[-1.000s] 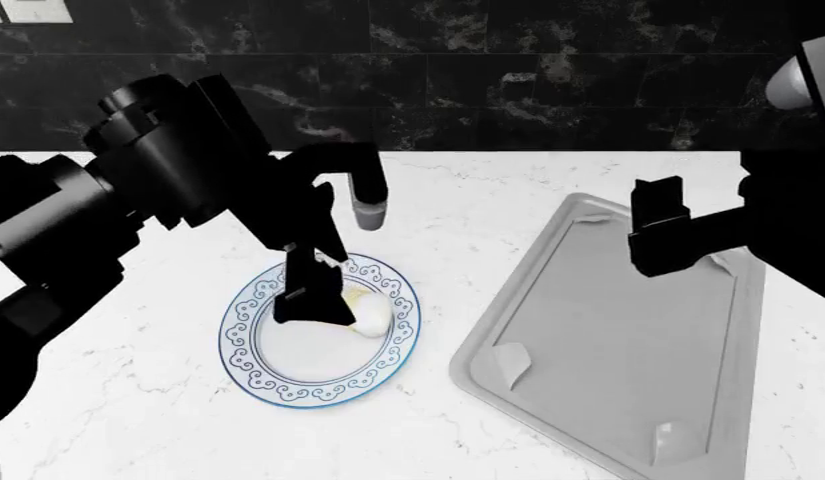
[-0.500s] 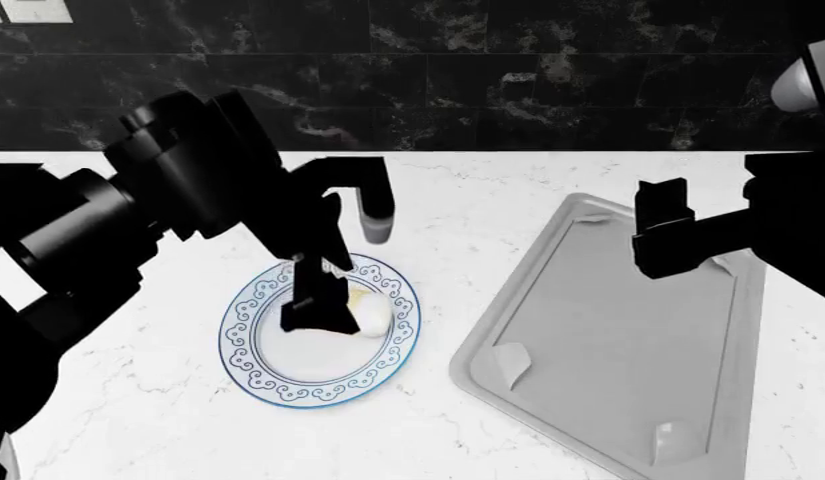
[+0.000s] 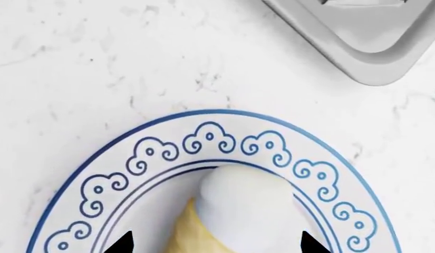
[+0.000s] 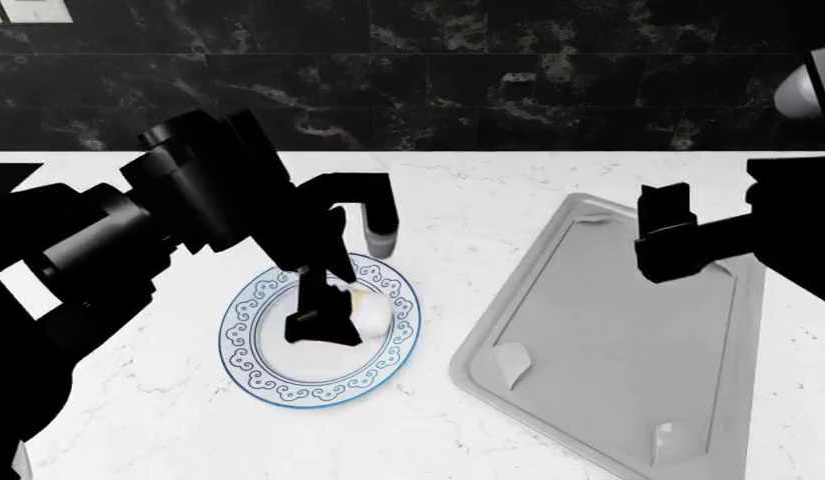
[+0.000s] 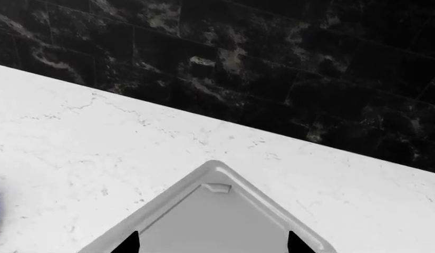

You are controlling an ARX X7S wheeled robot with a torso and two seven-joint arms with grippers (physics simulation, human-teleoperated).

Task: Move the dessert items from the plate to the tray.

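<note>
**Left pincer straddles the cone on the plate**

The black left gripper hangs spread over the round white plate with blue scrollwork rim; the pale yellow ice-cream cone with white scoop lies between its tips, long axis along the pincer's reach, scoop pointing right toward the light-grey rectangular tray; the black right gripper, spread too, hovers over the tray's far corner; the small white lump is hidden.
</note>
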